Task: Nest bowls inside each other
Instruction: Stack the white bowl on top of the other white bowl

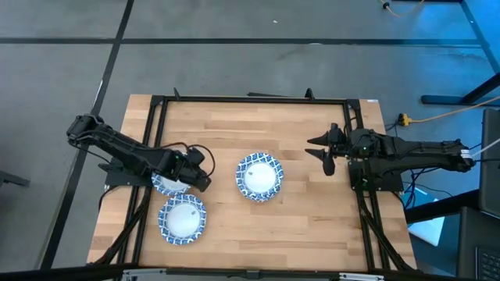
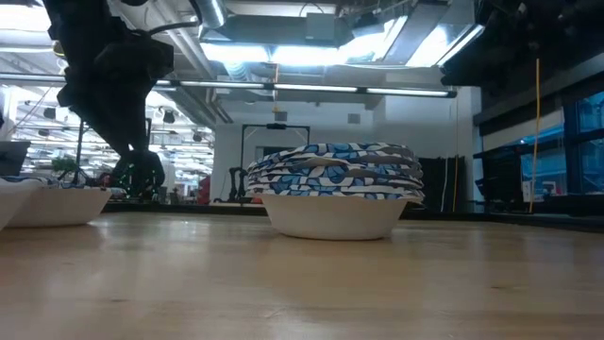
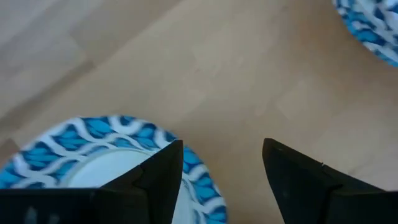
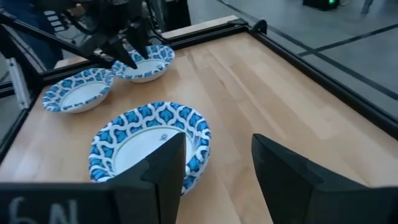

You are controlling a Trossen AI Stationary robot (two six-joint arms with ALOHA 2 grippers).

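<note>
while the right claw (image 1: 323, 153) waits, the left claw (image 1: 201, 168) hovers over a bowl's (image 1: 166, 184) rim.

White-centred bowls (image 4: 149, 146) carry blue-and-white wave-patterned rims; the bowl under the black left gripper (image 1: 197, 170) matches; the table (image 1: 297, 133) is pale wood.

A big lab or workshop, not a home. Wooden table (image 1: 297, 211) in a black metal frame (image 1: 250, 99), on a bare grey floor (image 1: 234, 47) with dark lines. Long bright lights (image 2: 311, 52) and pipes (image 2: 212, 14) high up on the ceiling. Yellow cable (image 1: 437, 117) trailing on the floor beside the right arm (image 1: 406, 152). More black stands (image 2: 274, 156) far behind the table.
</note>
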